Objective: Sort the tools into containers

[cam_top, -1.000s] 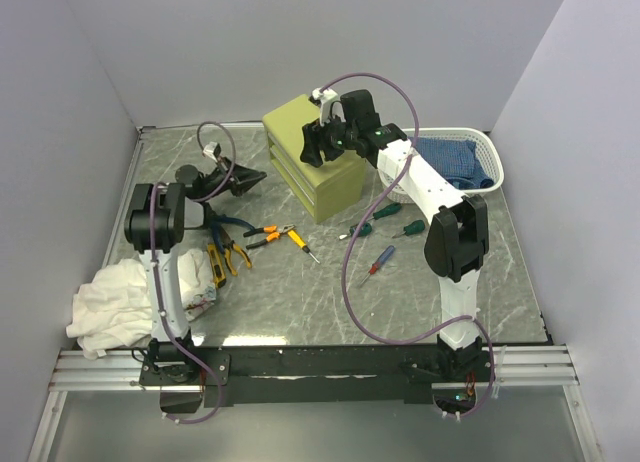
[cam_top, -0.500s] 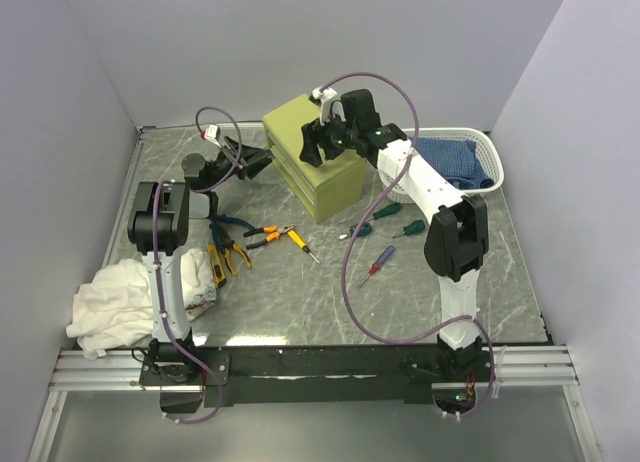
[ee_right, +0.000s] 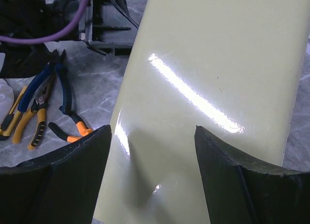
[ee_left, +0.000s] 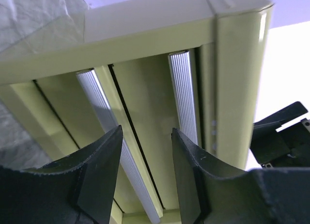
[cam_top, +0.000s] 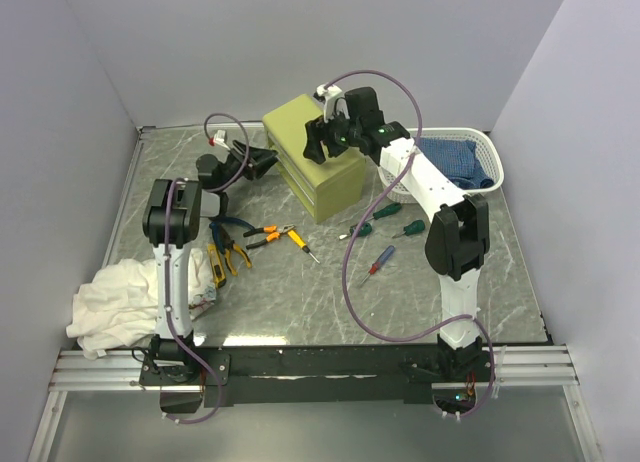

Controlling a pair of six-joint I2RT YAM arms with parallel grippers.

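Orange-handled screwdriver (cam_top: 297, 241) lying diagonally, metal tip toward near right.

This is a robotics lab test cell: plain pale walls (cam_top: 300, 52) box in a marble-patterned tabletop (cam_top: 300, 302) on three sides, two white-and-black arms (cam_top: 430, 187) are bolted side by side to an aluminium rail (cam_top: 110, 366) at its near edge, and purple cables (cam_top: 344, 265) loop loose along each arm
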